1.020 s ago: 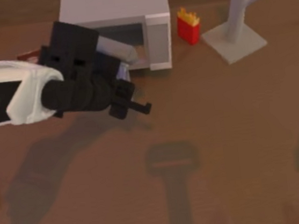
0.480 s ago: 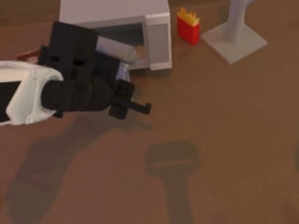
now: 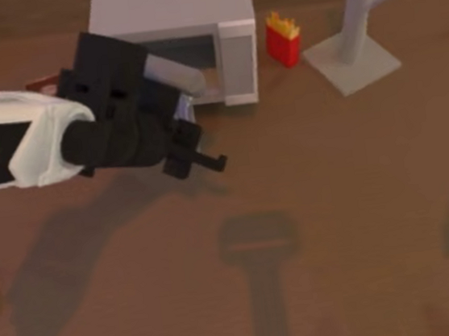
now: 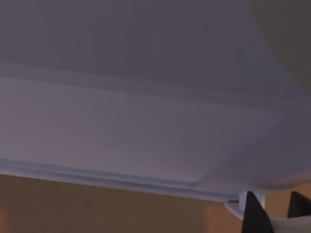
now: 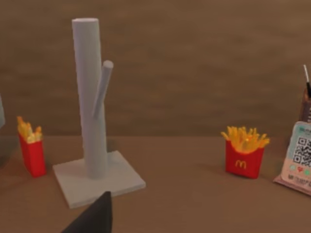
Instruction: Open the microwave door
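A brown wooden table (image 3: 342,203) fills the top view, its surface matte and evenly lit from above. Soft dark shadows lie across it, one broad at the left and a narrower one near the middle. Along the far edge runs a darker brown wall (image 5: 194,63) with a faint horizontal grain, seen plainly in the right wrist view rising behind the tabletop. The light is dim and warm, without glare.

The left arm's black wrist (image 3: 116,107) covers most of the microwave door (image 3: 175,75) from above — where handle and gripper meet stays hidden. The white branched stand (image 3: 355,31) is cut off by the top edge. The right gripper (image 5: 95,216) shows only one dark fingertip — the rest lies past the frame.
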Robot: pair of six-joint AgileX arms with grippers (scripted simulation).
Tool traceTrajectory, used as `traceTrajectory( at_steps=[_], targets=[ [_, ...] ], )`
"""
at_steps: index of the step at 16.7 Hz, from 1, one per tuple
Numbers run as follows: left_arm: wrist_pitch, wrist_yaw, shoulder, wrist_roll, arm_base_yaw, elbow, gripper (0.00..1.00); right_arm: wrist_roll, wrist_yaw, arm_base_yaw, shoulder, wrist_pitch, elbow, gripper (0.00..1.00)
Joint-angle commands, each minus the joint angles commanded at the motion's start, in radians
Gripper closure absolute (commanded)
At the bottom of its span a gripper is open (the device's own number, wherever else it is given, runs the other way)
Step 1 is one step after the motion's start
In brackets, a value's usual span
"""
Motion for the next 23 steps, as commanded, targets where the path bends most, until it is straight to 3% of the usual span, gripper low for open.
traceTrajectory(
  at_steps=[8, 23],
  targets=[
    [-0.009, 0.068, -0.029, 0.096, 0.047, -0.033, 1.0, 0.0, 0.0, 0.0, 0.0, 0.0, 0.0, 0.0],
    [-0.009, 0.07, -0.03, 0.099, 0.048, -0.034, 1.0, 0.0, 0.0, 0.0, 0.0, 0.0, 0.0, 0.0]
  ],
)
